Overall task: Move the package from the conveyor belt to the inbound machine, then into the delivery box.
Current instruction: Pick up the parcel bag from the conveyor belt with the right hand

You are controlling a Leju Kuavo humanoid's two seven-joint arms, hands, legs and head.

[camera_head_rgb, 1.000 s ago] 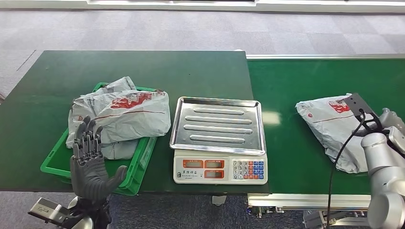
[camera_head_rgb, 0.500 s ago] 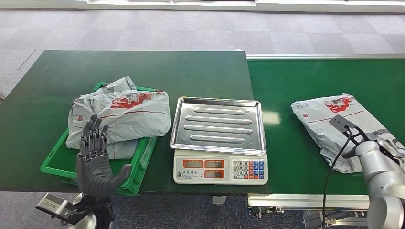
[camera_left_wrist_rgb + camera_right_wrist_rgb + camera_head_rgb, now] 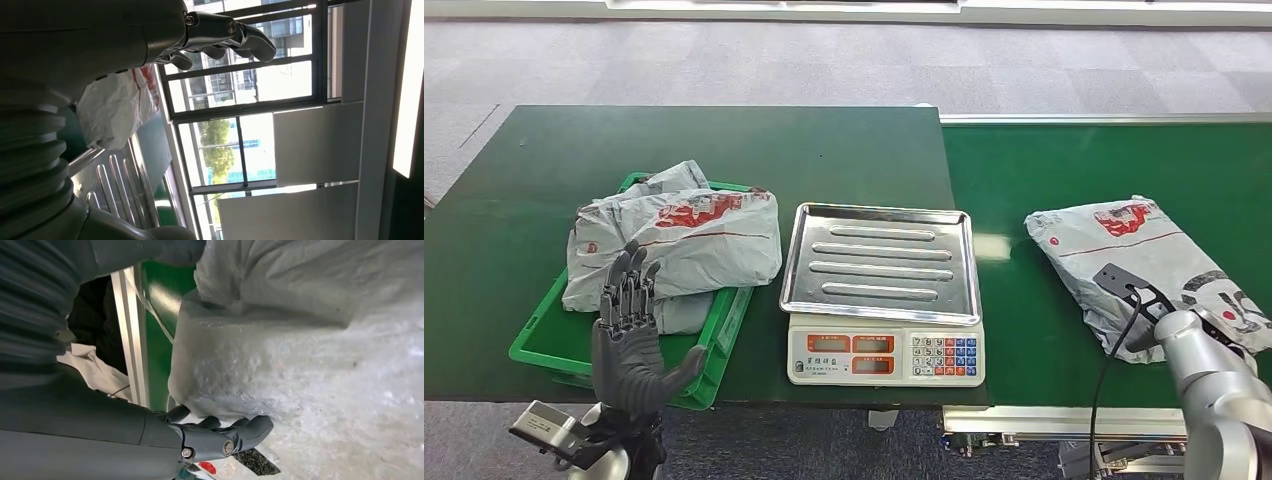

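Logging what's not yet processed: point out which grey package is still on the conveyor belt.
The lone package at the far right, lying on the belt beside the scale, with the right hand at its edge. The other packages are piled in the green tray.

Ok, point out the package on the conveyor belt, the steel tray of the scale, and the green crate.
package (image 3: pixel 1124 250): head view, on its grey top face.
steel tray (image 3: pixel 879 262): head view, on its ribbed middle.
green crate (image 3: pixel 544 345): head view, on its near left rim.

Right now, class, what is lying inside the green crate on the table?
Grey parcels with red print are piled in the green crate, spilling over its rim. Most of the crate's floor and whatever lies beneath the pile is covered.
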